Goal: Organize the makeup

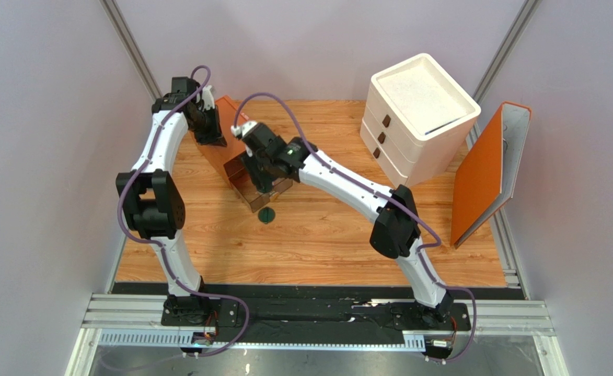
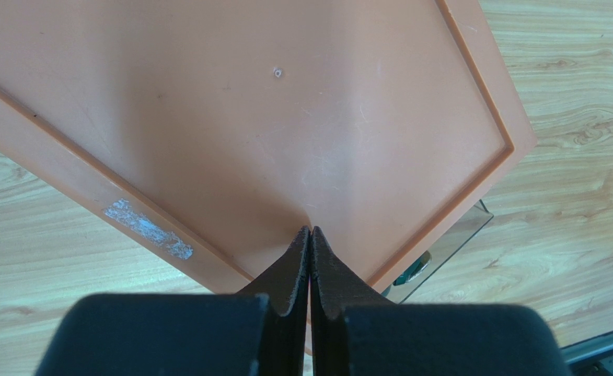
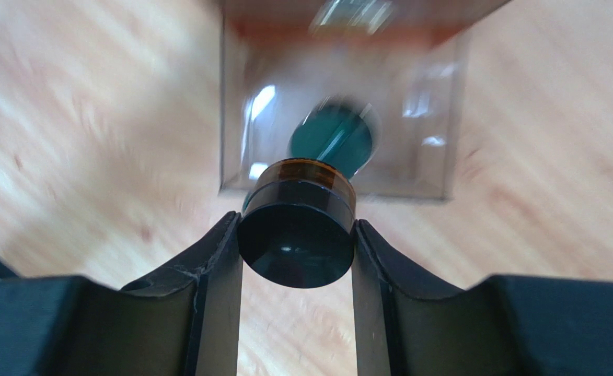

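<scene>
My right gripper (image 3: pixel 297 225) is shut on a gold-rimmed round jar (image 3: pixel 297 249) with a black lid, held by its sides above the wood table. Just beyond it lies the clear drawer (image 3: pixel 239 117) pulled out of the orange drawer box (image 1: pixel 235 153). A dark green compact (image 3: pixel 334 137) shows within the drawer's outline. In the top view the compact (image 1: pixel 266 215) sits at the drawer's near end, and my right gripper (image 1: pixel 264 186) hangs over the drawer (image 1: pixel 250 196). My left gripper (image 2: pixel 310 231) is shut and empty, its tips on the orange box's top (image 2: pixel 286 117). The little bottles and the black compact are out of view.
A white drawer unit (image 1: pixel 419 117) with three drawers stands at the back right. An orange panel (image 1: pixel 490 172) leans upright at the table's right edge. Grey walls close in on both sides of the table (image 1: pixel 325 243).
</scene>
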Robot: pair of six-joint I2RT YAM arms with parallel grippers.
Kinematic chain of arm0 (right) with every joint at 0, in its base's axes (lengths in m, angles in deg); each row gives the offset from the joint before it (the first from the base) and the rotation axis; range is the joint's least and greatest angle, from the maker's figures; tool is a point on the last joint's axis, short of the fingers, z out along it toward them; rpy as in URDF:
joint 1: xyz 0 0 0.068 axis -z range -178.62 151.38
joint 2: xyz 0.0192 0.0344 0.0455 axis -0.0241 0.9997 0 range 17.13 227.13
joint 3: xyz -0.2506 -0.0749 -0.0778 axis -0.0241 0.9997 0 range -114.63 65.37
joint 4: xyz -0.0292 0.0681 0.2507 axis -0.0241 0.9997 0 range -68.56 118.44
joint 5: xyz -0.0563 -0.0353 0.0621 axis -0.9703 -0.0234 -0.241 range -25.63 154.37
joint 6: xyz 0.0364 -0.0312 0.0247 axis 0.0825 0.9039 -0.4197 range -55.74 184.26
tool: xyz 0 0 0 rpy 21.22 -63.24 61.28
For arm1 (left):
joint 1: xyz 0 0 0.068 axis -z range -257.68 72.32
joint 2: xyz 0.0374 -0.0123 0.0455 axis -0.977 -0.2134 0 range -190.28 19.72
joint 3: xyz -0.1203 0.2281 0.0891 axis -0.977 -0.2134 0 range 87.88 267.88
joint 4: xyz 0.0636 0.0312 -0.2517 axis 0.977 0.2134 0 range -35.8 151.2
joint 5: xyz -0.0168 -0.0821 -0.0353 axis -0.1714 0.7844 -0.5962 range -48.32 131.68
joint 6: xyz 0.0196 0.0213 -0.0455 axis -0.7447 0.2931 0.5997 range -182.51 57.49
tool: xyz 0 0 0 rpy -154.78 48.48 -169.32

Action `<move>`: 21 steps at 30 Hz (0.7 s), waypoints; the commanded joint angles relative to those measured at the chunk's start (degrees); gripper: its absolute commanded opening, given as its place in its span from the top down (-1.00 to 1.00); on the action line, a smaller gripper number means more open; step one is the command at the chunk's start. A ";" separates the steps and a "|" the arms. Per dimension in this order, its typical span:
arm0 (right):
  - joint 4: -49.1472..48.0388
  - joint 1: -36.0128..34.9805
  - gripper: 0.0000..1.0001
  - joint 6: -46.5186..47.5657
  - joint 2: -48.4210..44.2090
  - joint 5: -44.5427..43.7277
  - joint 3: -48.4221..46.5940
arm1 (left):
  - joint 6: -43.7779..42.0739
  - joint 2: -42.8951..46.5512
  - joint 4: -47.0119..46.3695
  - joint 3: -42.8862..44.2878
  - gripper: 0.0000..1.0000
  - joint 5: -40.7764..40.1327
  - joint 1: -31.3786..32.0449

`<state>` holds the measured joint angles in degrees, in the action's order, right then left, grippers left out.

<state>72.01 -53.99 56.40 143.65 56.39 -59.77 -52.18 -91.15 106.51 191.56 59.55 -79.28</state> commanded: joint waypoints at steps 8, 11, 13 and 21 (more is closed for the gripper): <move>-3.54 4.22 0.92 -4.45 10.50 -0.54 -12.76 | -1.89 -6.20 10.18 -2.60 1.00 -2.57 0.29; -4.42 4.57 0.84 -5.67 10.24 -0.45 -12.06 | -1.98 -6.20 10.18 -2.69 1.00 -2.84 0.38; -4.95 4.92 0.82 -6.64 10.15 -0.36 -11.35 | -1.98 -6.29 10.26 -2.78 1.00 -2.66 0.38; -7.67 6.07 0.63 -8.66 9.62 -0.62 -8.98 | -1.80 -6.11 10.09 -3.04 1.00 -1.96 0.38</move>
<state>68.27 -48.66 49.71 155.69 56.06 -69.41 -52.20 -91.63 107.23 192.32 59.70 -79.33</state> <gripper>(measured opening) 0.439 0.000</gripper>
